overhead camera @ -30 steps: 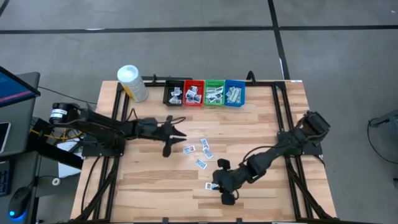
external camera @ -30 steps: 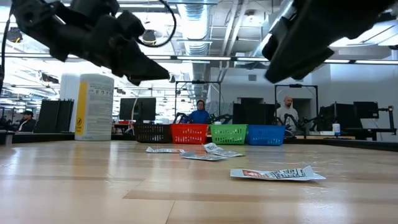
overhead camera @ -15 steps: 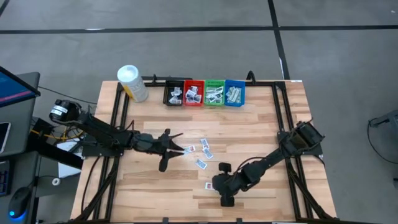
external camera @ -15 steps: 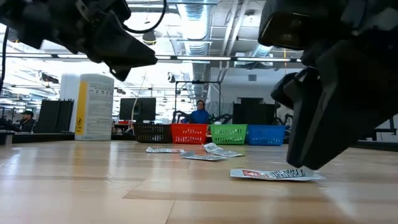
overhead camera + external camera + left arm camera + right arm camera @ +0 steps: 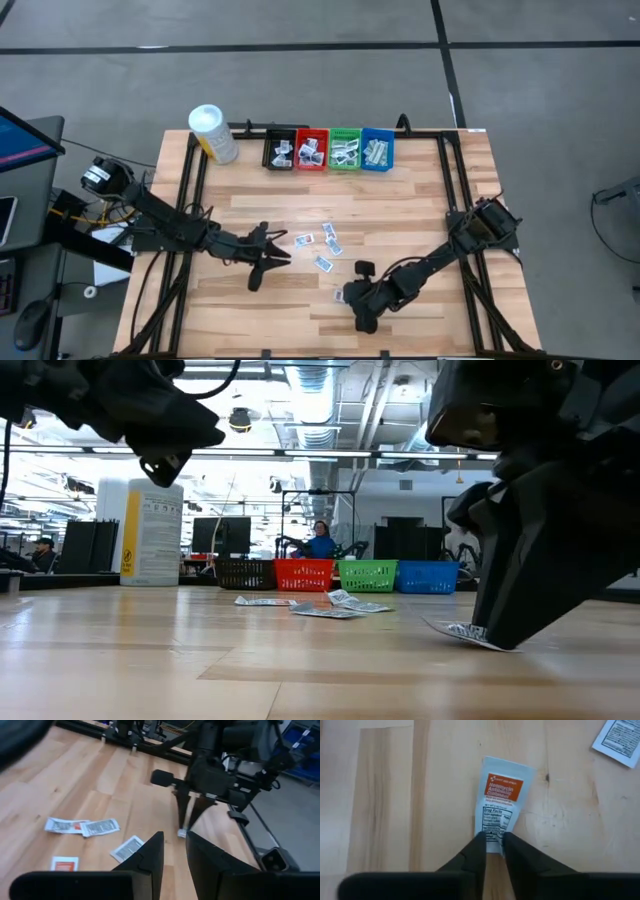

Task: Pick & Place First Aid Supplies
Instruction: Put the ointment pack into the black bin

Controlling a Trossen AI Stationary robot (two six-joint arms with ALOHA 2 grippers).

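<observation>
The right gripper (image 5: 491, 842) was down at the near part of the table (image 5: 420, 210), its two fingers pinched on the near edge of a white packet (image 5: 499, 802) with an orange label. In the low view that packet (image 5: 462, 630) lay tilted, one end lifted off the wood under the gripper (image 5: 500, 635). From above, the right gripper (image 5: 352, 298) sat near the table's front, right of centre.

The left gripper (image 5: 283, 253) hung over the wood a little farther in and to the left, holding nothing, its fingers (image 5: 150, 857) standing a narrow gap apart with nothing between them.

Just beyond it, a few loose packets (image 5: 322, 242) lay scattered at mid-table, apart from both grippers.

Farther back, along the far edge, stood four small bins in a row: black bin (image 5: 280, 150), red bin (image 5: 311, 150), green bin (image 5: 345, 149) and blue bin (image 5: 377, 149), each with white packets inside. Left of the black one stood a white-capped white bottle with a yellow stripe (image 5: 212, 133).

In the room beyond the table a person (image 5: 320, 542) in blue sat at a desk.
</observation>
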